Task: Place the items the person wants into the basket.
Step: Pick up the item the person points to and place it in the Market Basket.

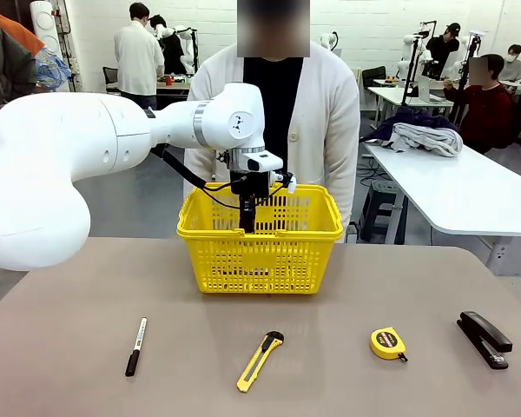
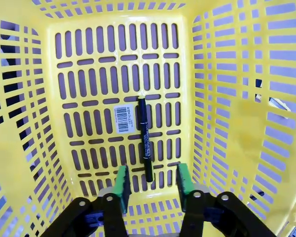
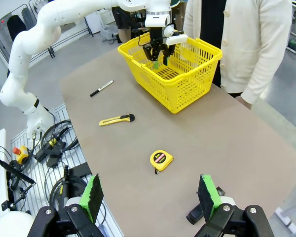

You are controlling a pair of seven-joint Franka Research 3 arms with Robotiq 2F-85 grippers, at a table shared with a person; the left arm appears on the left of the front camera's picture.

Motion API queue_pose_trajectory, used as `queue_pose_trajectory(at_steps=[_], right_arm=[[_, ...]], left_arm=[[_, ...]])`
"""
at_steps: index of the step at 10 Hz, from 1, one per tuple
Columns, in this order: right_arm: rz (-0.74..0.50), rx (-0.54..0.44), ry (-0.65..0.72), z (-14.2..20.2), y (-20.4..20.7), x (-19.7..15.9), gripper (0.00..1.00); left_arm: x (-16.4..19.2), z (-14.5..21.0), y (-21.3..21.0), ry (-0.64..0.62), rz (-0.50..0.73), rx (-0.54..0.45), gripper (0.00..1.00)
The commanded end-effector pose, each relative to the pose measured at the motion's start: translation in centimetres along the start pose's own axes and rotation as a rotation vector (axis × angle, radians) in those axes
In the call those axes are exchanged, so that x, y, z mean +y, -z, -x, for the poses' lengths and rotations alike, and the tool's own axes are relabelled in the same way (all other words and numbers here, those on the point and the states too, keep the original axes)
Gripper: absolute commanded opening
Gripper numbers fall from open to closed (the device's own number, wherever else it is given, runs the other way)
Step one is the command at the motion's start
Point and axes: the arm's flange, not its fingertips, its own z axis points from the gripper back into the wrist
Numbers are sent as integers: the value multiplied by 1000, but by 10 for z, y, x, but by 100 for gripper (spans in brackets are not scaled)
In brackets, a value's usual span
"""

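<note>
While the pen point(image 2: 145, 140) lay on the floor of the basket point(image 1: 260, 265) beside a barcode label point(image 2: 122, 118), the left gripper point(image 2: 152, 174) hung just above it inside the basket, jaws spread and empty. The tape measure point(image 3: 161, 159) and stapler point(image 1: 484, 339) sat on the table point(image 1: 69, 304) near the right gripper point(image 3: 150, 190), its jaws also spread wide. The person point(image 1: 330, 113) stood behind the basket.

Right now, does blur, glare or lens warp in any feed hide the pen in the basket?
Left wrist view: sharp, evenly lit, pen plain on the basket floor, walls bowed by the lens. Front view: crisp, left arm looms oversized near the camera. Right wrist view: clear, no glare.
</note>
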Motion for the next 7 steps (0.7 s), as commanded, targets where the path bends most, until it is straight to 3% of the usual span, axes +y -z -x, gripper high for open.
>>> queue_pose_trajectory(at_steps=[1,2,7], right_arm=[[-13,-22,-15,0,0,-2,100],[-13,-22,-15,0,0,-2,100],[-13,-22,-15,0,0,-2,100]], left_arm=[[15,-9,-8,27,3,23,93],[15,-9,-8,26,5,24,100],[12,-7,-12,17,-2,20,100]])
